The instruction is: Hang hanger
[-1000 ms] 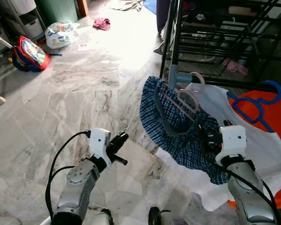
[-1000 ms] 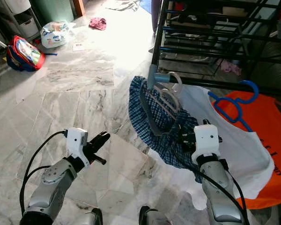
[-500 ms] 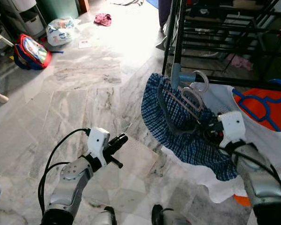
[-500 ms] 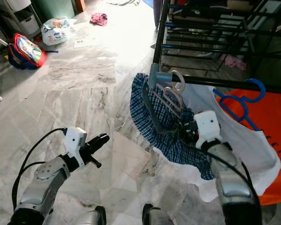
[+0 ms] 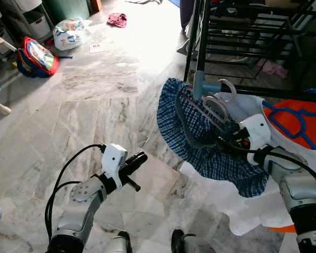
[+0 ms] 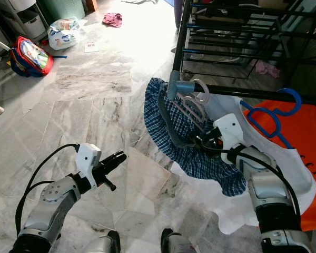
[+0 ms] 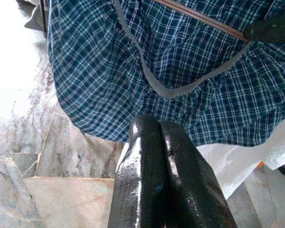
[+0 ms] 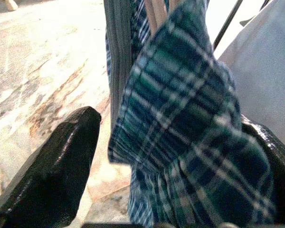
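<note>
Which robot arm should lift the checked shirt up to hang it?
The right. Its right gripper is already at the checked shirt, fingers open around the cloth by the hanger. The left gripper is shut, out over the floor.

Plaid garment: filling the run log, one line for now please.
right claw open around plaid garment | left claw shut, idle | hanger on rack

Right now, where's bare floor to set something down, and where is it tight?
Free: marble floor between the backpack and the plaid garment, ahead of the shut left gripper. Crowded: by the rack, where the right gripper opens around the plaid, beside the white cloth and blue hanger.
</note>
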`<state>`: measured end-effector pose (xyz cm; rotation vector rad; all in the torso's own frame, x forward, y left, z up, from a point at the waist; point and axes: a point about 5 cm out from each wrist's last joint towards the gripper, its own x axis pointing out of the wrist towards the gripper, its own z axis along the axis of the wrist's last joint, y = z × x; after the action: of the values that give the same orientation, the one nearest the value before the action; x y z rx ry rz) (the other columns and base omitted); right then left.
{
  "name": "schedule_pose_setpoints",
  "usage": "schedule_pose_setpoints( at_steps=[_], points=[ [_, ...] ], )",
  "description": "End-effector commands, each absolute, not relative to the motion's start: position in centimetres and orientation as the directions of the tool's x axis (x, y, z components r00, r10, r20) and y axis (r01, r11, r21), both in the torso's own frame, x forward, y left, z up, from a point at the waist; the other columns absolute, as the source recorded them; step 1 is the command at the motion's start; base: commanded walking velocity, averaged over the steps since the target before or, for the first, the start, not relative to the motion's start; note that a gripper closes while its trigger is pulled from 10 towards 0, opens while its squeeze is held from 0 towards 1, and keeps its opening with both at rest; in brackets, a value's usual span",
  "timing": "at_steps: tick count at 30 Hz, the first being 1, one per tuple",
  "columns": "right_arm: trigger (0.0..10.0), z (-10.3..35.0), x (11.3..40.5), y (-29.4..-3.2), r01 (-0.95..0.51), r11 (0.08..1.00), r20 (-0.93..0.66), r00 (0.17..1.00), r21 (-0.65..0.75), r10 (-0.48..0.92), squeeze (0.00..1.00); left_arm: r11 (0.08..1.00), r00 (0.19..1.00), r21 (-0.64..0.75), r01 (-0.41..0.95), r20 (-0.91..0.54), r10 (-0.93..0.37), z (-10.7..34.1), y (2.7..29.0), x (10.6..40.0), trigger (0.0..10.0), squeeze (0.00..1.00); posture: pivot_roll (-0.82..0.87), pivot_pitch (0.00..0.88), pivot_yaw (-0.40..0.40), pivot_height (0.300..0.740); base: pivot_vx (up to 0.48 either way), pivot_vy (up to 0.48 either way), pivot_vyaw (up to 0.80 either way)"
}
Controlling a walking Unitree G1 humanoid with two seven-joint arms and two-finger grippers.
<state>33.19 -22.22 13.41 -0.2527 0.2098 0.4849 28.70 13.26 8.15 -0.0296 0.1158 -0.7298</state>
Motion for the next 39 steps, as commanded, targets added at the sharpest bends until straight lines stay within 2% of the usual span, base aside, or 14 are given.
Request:
schedule_pose_setpoints(
  at_steps=[1, 5, 14, 16, 17, 22, 26, 32, 33, 39],
  points=[
    [0.0, 13.5, 33.1, -22.7, -0.497, 0.849, -0.266, 0.855, -0.176, 0.446, 0.00, 0.738, 0.729, -0.071, 0.671, -0.118, -0.674, 7.7, 13.4, 28.4, 10.0, 0.00, 0.04, 0.260, 0.012, 0.740, 0.000, 0.000, 0.00],
    [0.0, 13.7, 32.8, -22.8, -0.519, 0.845, -0.256, 0.840, -0.125, 0.478, 0.00, 0.728, 0.718, -0.076, 0.681, -0.125, -0.684, 7.5, 13.1, 28.2, 10.0, 0.00, 0.04, 0.260, 0.014, 0.740, 0.000, 0.000, 0.00],
    [0.0, 13.9, 32.2, -22.9, -0.549, 0.829, -0.231, 0.824, -0.105, 0.517, 0.00, 0.722, 0.712, -0.081, 0.688, -0.118, -0.692, 7.5, 12.9, 28.4, 10.0, 0.00, 0.04, 0.250, 0.010, 0.740, 0.000, 0.000, 0.00],
    [0.0, 14.4, 32.5, -23.1, -0.509, 0.850, -0.203, 0.854, -0.135, 0.479, 0.00, 0.729, 0.722, -0.070, 0.680, -0.110, -0.684, 7.6, 13.0, 28.4, 10.0, 0.00, 0.04, 0.248, 0.010, 0.740, 0.000, 0.000, 0.00],
    [10.0, 14.9, 32.7, -23.3, -0.455, 0.873, -0.168, 0.888, -0.177, 0.429, 0.00, 0.743, 0.736, -0.056, 0.667, -0.102, -0.669, 7.8, 13.2, 28.6, 10.0, 0.00, 0.05, 0.247, 0.011, 0.740, 0.000, 0.000, 0.00],
    [10.0, 15.0, 32.4, -22.9, -0.365, 0.887, -0.118, 0.931, -0.283, 0.345, 0.00, 0.759, 0.753, -0.055, 0.649, -0.097, -0.651, 7.8, 13.6, 28.6, 10.0, 0.00, 0.05, 0.242, 0.015, 0.740, 0.000, 0.000, 0.00],
    [10.0, 13.6, 31.3, -21.8, -0.378, 0.891, -0.128, 0.925, -0.252, 0.357, 0.00, 0.749, 0.742, -0.055, 0.660, -0.108, -0.662, 7.7, 13.6, 28.4, 10.0, 0.00, 0.05, 0.241, 0.026, 0.740, 0.000, 0.000, 0.00],
    [10.0, 12.8, 30.9, -21.5, -0.379, 0.898, -0.137, 0.924, -0.224, 0.356, 0.00, 0.738, 0.731, -0.052, 0.672, -0.110, -0.673, 7.7, 13.4, 28.6, 10.0, 0.00, 0.04, 0.236, 0.041, 0.740, 0.000, 0.000, 0.00],
    [0.0, 12.6, 30.7, -21.6, -0.379, 0.901, -0.146, 0.924, -0.213, 0.354, 0.00, 0.732, 0.724, -0.053, 0.680, -0.110, -0.681, 7.8, 13.3, 28.8, 10.0, 0.00, 0.04, 0.234, 0.045, 0.740, 0.000, 0.000, 0.00],
    [0.0, 12.9, 30.6, -22.1, -0.361, 0.908, -0.151, 0.930, -0.215, 0.334, 0.00, 0.723, 0.715, -0.053, 0.689, -0.113, -0.689, 7.8, 13.2, 29.0, 10.0, 0.00, 0.03, 0.230, 0.053, 0.740, 0.000, 0.000, 0.00]
  ],
)
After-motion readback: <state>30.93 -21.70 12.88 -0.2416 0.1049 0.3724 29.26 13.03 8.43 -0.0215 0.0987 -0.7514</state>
